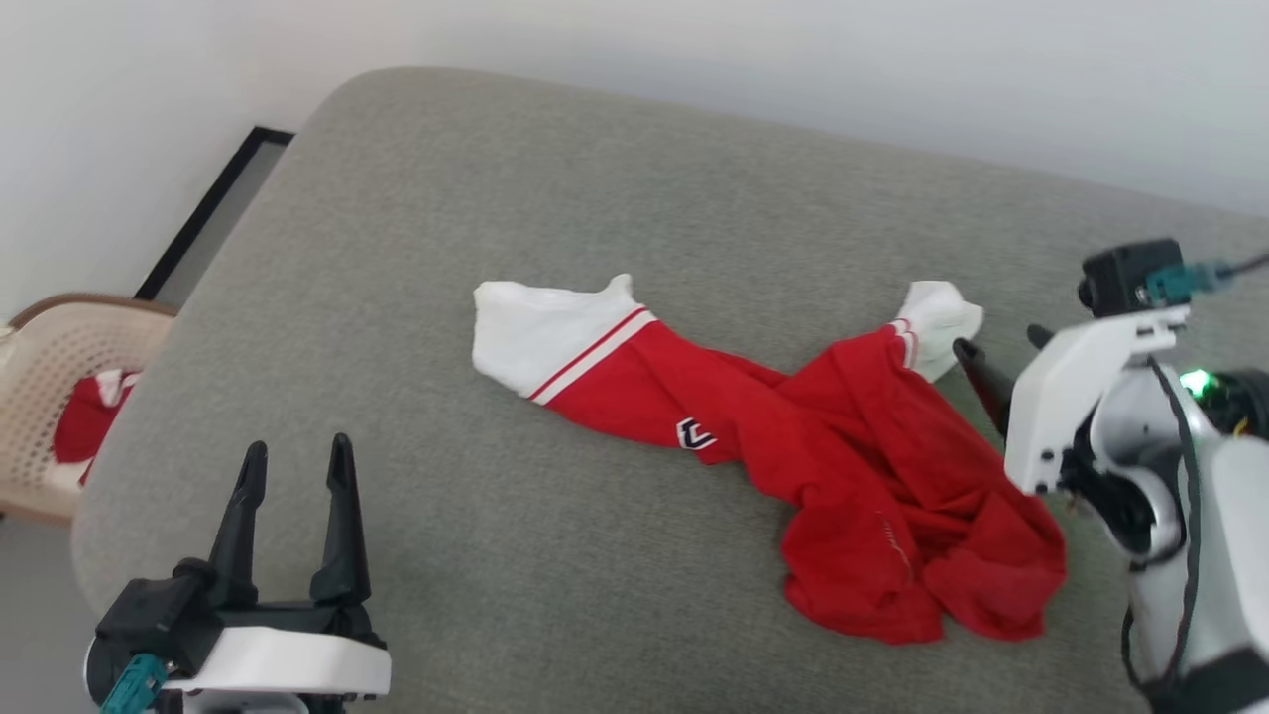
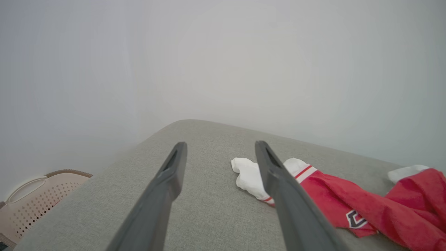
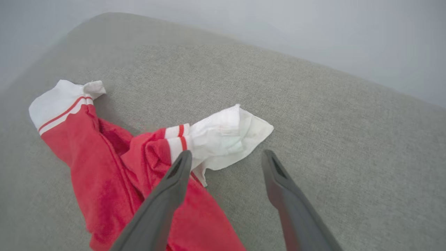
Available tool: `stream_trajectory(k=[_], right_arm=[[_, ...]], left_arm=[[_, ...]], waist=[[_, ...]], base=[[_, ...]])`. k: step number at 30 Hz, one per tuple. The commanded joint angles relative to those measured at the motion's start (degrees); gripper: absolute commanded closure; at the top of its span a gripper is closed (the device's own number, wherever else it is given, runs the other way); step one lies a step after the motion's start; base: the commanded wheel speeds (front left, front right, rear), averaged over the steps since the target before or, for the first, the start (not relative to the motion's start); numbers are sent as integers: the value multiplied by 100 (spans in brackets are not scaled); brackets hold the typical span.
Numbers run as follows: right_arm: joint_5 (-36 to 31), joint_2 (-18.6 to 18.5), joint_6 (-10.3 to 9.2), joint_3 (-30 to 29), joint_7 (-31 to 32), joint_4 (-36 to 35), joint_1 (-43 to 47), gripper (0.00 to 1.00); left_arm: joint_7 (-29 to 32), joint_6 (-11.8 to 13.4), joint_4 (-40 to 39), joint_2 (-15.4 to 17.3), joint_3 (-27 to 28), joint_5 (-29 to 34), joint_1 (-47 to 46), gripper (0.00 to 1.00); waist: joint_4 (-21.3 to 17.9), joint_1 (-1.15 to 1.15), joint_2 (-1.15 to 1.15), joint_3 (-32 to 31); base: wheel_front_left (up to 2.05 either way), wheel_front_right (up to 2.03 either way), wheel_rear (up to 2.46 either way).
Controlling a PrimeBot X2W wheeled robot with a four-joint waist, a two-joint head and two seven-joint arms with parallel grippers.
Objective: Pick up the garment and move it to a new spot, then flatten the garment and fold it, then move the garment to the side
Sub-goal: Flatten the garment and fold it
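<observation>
The garment (image 1: 853, 466), a red jersey top with white cuffs and white stripe trim, lies crumpled on the grey cushioned surface (image 1: 496, 198). One sleeve stretches left to a white cuff (image 1: 535, 332); the other cuff (image 1: 937, 312) lies at the right. A small black and white emblem shows on the left sleeve. My right gripper (image 1: 996, 342) stands open just right of the right cuff, nothing between its fingers. In the right wrist view the garment (image 3: 104, 174) lies under and left of the right gripper (image 3: 226, 155). My left gripper (image 1: 297, 451) is open at the lower left, apart from the garment (image 2: 383, 209).
A beige perforated plastic basket (image 1: 59, 347) with red and white cloth inside stands on the floor off the surface's left edge. A pale wall runs behind the surface. Bare grey fabric lies left, behind and in front of the garment.
</observation>
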Motion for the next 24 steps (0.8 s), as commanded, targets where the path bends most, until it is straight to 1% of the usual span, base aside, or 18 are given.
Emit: stream_trajectory(k=[1,2,8,16,19,23,24], right_arm=[[47,-64,1,58,-46,194,-195,0],[104,-162,1,151,-85,558,-440,0],[89,-382,1,293,-188,1709,-1244,0],[-118,-645,1,583,21,3216,-2089,0],[-188,-694,0,633,136,3765,-2314,0],[-185,-625,1,718,354,4463,-2421,0],[-219,-616,1,805,347,4551,-2451,70]], left_arm=[[-29,-21,-24,-15,-5,16,-96,0],[-29,-30,-32,-47,-51,-10,-117,0],[-29,-40,-3,-84,-227,-109,-254,0],[-29,-46,59,-85,-607,-412,-476,0],[-29,-47,64,-86,-713,-503,-546,0],[-29,-47,75,-86,-774,-564,-560,0],[-29,-47,87,-86,-775,-594,-564,0]], waist=[[99,0,0,54],[194,0,0,107],[496,0,0,320],[913,0,0,661],[1024,0,0,760],[1105,0,0,846],[1111,0,0,861]], base=[[0,0,0],[0,0,0],[0,0,0],[0,0,0],[0,0,0],[0,0,0],[0,0,0]])
